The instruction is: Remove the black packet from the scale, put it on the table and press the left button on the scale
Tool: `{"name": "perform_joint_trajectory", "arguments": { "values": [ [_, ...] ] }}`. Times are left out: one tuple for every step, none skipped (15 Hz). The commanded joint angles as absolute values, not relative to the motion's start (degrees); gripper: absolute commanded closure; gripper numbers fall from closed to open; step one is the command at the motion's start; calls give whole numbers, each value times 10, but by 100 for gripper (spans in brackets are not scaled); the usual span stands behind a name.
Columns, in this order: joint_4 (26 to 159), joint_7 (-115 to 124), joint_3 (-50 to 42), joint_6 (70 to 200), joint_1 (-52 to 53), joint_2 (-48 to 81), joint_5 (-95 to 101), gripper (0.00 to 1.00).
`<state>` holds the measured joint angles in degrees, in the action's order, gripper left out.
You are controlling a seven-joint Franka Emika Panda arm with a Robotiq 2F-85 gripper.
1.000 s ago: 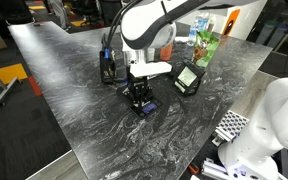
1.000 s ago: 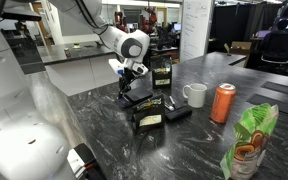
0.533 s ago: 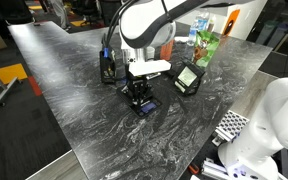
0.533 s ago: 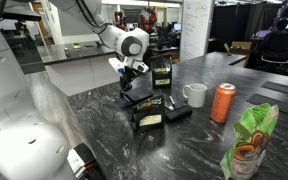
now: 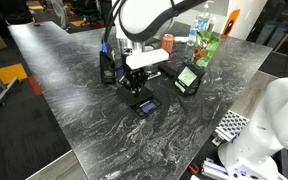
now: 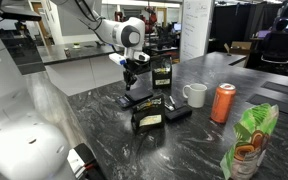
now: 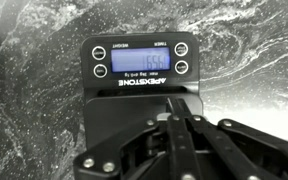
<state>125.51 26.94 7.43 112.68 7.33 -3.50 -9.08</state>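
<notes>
Dark stone table [image 5: 74, 90] with white streaks holds everything. On it sits the scale [image 5: 144, 104]. The gripper [image 5: 136, 87] hangs over it with a small gap between them. Its fingers are pinched tight together, with nothing in them. The black packet [image 5: 188, 78] stands on the table, just beside the scale.

Only the wrist view shows the scale [image 7: 134, 88] up close: a lit blue screen [image 7: 134, 62] with two round buttons [image 7: 98, 52] on each side. That view does not show the black packet — an exterior view [image 6: 149, 117] does, with a white mug [image 6: 195, 95] and an orange can [image 6: 223, 103] near it.
</notes>
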Motion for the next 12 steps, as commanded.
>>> {"name": "perform_joint_trajectory", "arguments": {
  "values": [
    [1247,281,78,1140,70,-40,-30,100],
    [1245,280,79,1145,70,-42,-14,100],
    [1244,280,79,1148,70,-44,0,100],
    [1244,275,79,1155,70,-47,9,100],
    [1245,272,79,1167,70,-51,18,100],
    [1246,269,79,1177,70,-54,24,100],
    [1248,267,79,1191,69,-58,30,100],
    [1250,266,79,1203,69,-63,36,100],
    [1252,267,79,1213,69,-67,40,100],
    [1252,267,80,1222,68,-71,44,100],
    [1253,268,80,1229,68,-75,47,100],
    [1242,273,80,1209,68,-63,35,100]
  ]
}}
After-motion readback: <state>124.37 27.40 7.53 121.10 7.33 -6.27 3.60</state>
